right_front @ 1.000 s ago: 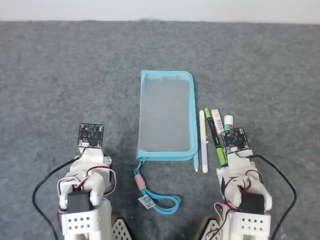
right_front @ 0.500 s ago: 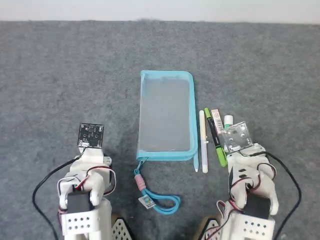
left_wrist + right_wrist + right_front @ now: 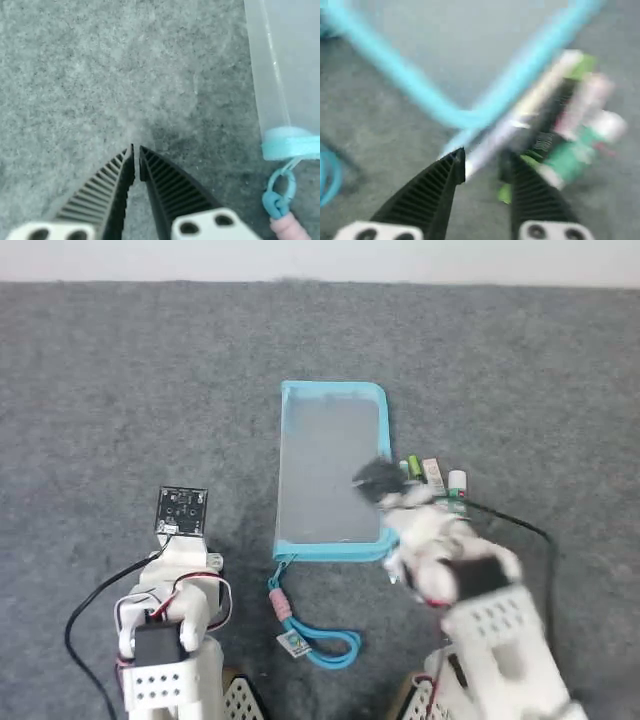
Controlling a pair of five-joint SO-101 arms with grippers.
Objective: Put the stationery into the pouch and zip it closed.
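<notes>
High view looks down on a grey surface (image 3: 150, 370) with a short, felt-like nap, and a pale wall (image 3: 320, 260) runs along its far edge. The pouch (image 3: 332, 470) lies flat near the middle: a long rectangle with rounded corners and frosted, see-through sides, edged all round by a turquoise zip band. From its near corner trails a turquoise cord strap (image 3: 325, 645) that curls into a loop. A pink bead section (image 3: 281, 605) is threaded on the strap, and a small white tag (image 3: 294, 643) carries print too small to read.

The stationery (image 3: 432, 472) lies just beside the pouch's right edge, as slim sticks side by side. Among them are a green marker, a piece with a pinkish label and one with a white cap. Their lettering cannot be made out.

Right wrist view shows the right end effector (image 3: 482, 157) with its ribbed black jaws parted by a narrow gap, gripping nothing. It hangs over a pale pen (image 3: 492, 140) next to the pouch's turquoise corner.

Left wrist view shows the left end effector (image 3: 136, 148) closed to a thin slit and empty. It sits low over bare grey nap, with the pouch's corner and zip ring (image 3: 277, 192) off to one side.
</notes>
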